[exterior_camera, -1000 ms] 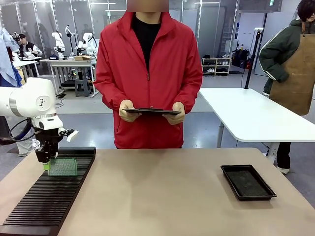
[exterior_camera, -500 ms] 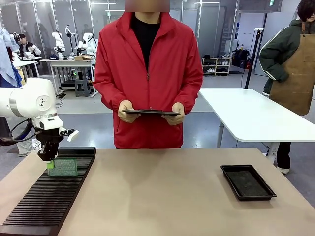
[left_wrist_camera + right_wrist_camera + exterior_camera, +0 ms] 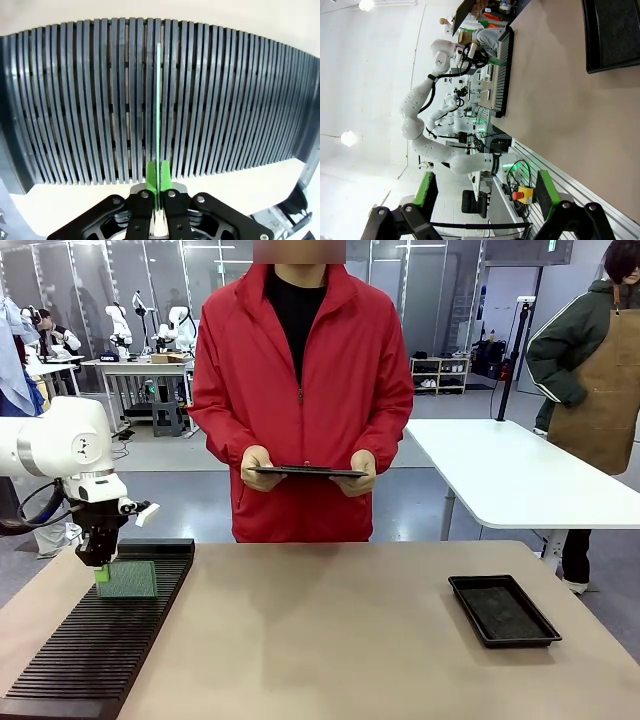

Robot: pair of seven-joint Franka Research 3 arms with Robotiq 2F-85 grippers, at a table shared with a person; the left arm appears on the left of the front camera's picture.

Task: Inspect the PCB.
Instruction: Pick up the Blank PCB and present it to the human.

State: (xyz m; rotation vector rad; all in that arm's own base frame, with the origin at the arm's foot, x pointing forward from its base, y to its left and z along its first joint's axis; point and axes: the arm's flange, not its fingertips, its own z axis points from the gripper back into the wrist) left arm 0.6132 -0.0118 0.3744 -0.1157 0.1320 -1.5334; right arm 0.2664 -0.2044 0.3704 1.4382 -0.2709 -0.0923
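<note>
PCB [image 3: 128, 580] pinched on edge over the slotted rack [image 3: 90, 660].
At 9 o'clock on the table [image 3: 330, 640], rack's far end under the board. Board upright, long axis level and in line with the slots, stretching toward 3 o'clock from the left pincer [image 3: 100, 570], pressed together on its end edge. Hard to tell whether clear of the slots. Right pincer [image 3: 485, 187] spread, empty, well apart; left arm nearer.

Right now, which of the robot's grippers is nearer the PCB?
Left. The left gripper is shut on the PCB over the slotted rack; the right gripper hangs open, far off across the table.
</note>
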